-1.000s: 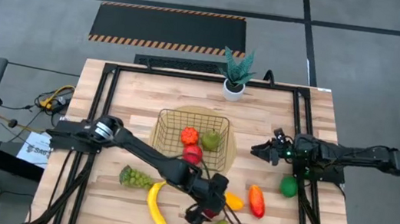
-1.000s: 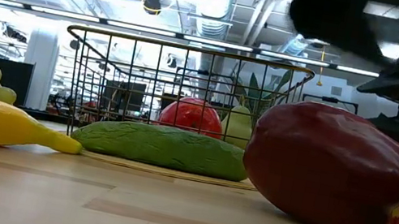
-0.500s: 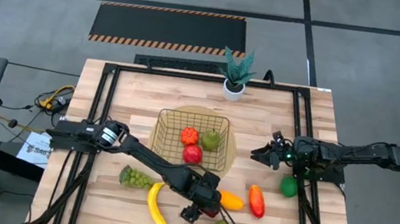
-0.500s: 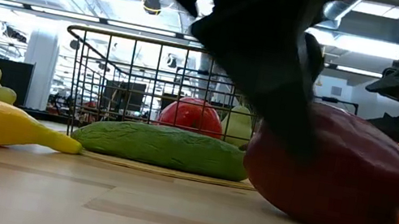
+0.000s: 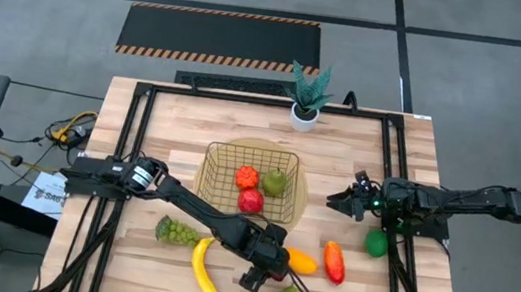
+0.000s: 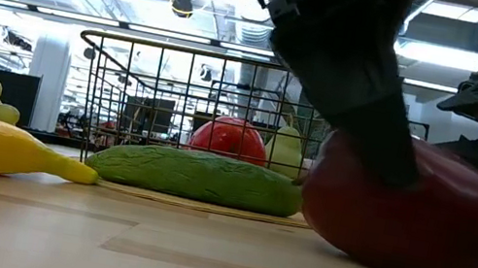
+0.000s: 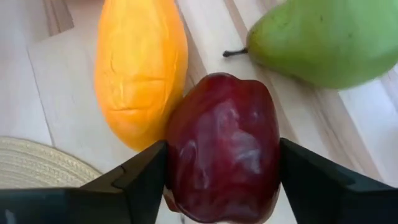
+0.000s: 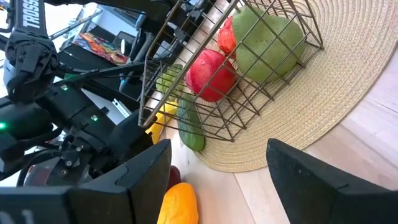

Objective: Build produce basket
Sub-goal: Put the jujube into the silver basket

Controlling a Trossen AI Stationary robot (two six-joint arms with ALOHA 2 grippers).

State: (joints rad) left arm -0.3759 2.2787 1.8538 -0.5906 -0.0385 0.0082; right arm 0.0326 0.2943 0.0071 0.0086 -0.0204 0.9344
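Grapes (image 5: 175, 231) and banana (image 5: 206, 270) lie well to the left of the left gripper (image 5: 266, 274), untouched on the table (image 5: 160, 143). Basket (image 5: 248, 181) sits beyond it on the mat (image 5: 304, 197), holding three pieces; cucumber (image 6: 197, 176) lies along its near edge.

Left gripper is down at the table, fingers (image 7: 140, 177) open and straddling the dark red pepper (image 7: 222, 146), one on each flank, apparently touching but not visibly squeezing. Orange piece (image 7: 140, 68) touches the pepper on one side; pear (image 7: 326, 37) lies just beyond, apart.

Judgement: pepper looks like hollow, glossy plastic, so light, stiff and slippery. The lobed sides could let it rotate or squirt out. Best hold is across the widest middle, as now, closing gently. The orange piece will likely get nudged.

Right gripper (image 5: 342, 198) hovers well to the right of the basket, fingers (image 8: 311, 177) spread, empty. Green fruit (image 5: 376, 243) rests near it.
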